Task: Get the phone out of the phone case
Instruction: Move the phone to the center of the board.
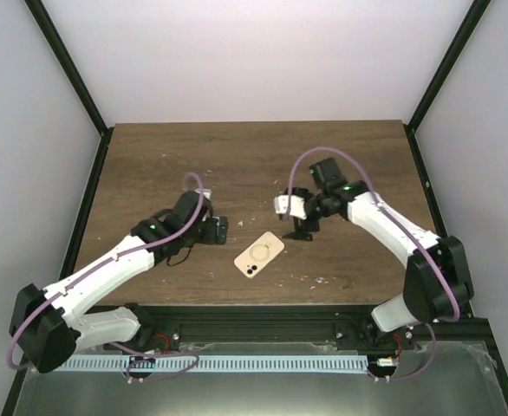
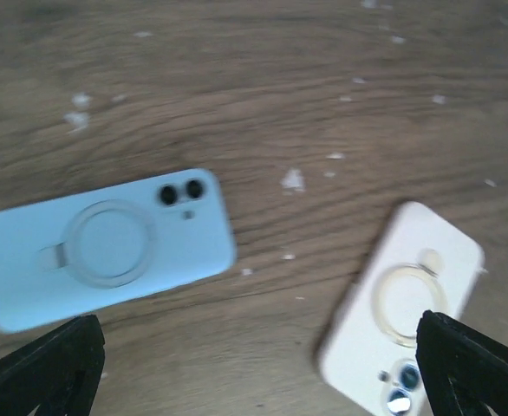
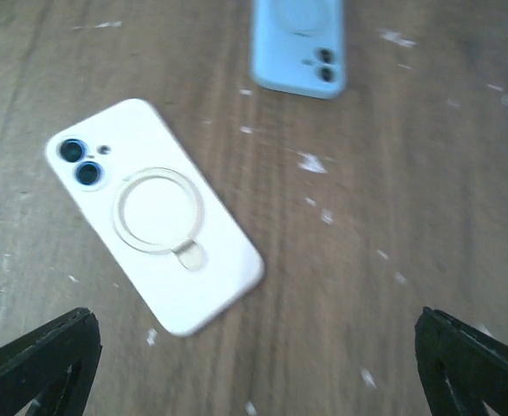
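- Flat on the table [image 1: 193, 156], back up, near the front edge and about mid-width: cream case [image 1: 259, 255], lying at a slant with its lens end toward the robot.
- Inside it, phone [image 3: 87, 173], shown only by 2 blue lenses [image 3: 70, 149] in the corner cut-out; ring stand [image 3: 157, 211] folded flat on the case's back.
- Well above the wood just left of the cream case, not touching: left gripper [image 1: 218, 230], jaws spread wide with nothing between, dark fingertips [image 2: 50, 368] at the 2 bottom corners of its wrist view.
- Beside the cream case's far right corner, apart from it: right gripper [image 1: 301, 227], likewise wide and empty, fingertips [image 3: 471, 364] at the 2 bottom corners of its wrist view.
- Also flat and back up on the table: blue case [image 2: 107, 247], with 2 dark lens openings and a ring, near the cream case but clear of it; caught by both wrist cameras, not made out from above.
- Cannot tell whether the blue case holds a phone.
- Scattered across the wood grain: small white specks [image 2: 293, 180].
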`<state>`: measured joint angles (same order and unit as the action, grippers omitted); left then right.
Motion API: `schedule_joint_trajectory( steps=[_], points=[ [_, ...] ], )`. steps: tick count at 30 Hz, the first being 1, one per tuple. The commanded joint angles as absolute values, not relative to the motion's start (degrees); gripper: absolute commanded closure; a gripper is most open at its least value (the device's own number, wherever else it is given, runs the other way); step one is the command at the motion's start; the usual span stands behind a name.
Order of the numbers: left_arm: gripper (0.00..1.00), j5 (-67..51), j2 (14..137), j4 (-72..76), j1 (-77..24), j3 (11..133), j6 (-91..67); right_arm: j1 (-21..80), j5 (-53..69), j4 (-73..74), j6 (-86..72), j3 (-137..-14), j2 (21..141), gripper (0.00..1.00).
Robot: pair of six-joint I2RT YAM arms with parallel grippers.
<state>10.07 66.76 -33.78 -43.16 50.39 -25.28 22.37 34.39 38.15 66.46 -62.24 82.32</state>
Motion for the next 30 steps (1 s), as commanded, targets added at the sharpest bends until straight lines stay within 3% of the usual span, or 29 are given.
schedule_joint_trajectory(
  steps=[1,8,13,26,30],
  points=[
    [0.01,9.6,62.5,-37.4,-37.8,47.3,-30.3,30.5,29.0,41.9,75.1,-65.6,88.3,0.00],
    [0.04,9.4,51.1,-37.3,-37.0,45.7,-25.9,39.7,17.5,45.9,78.8,-71.6,99.0,0.05],
    [0.02,14.4,45.6,-36.2,-37.0,41.3,-23.8,42.8,12.1,49.8,80.9,-76.1,106.4,0.01],
    [0.02,15.7,46.3,-35.4,-37.0,41.8,-21.1,44.8,8.1,54.2,80.1,-80.0,114.0,0.00],
    [0.02,15.7,46.2,-35.2,-36.9,41.7,-20.9,45.5,6.6,54.9,79.7,-79.4,114.3,0.05]
  ],
)
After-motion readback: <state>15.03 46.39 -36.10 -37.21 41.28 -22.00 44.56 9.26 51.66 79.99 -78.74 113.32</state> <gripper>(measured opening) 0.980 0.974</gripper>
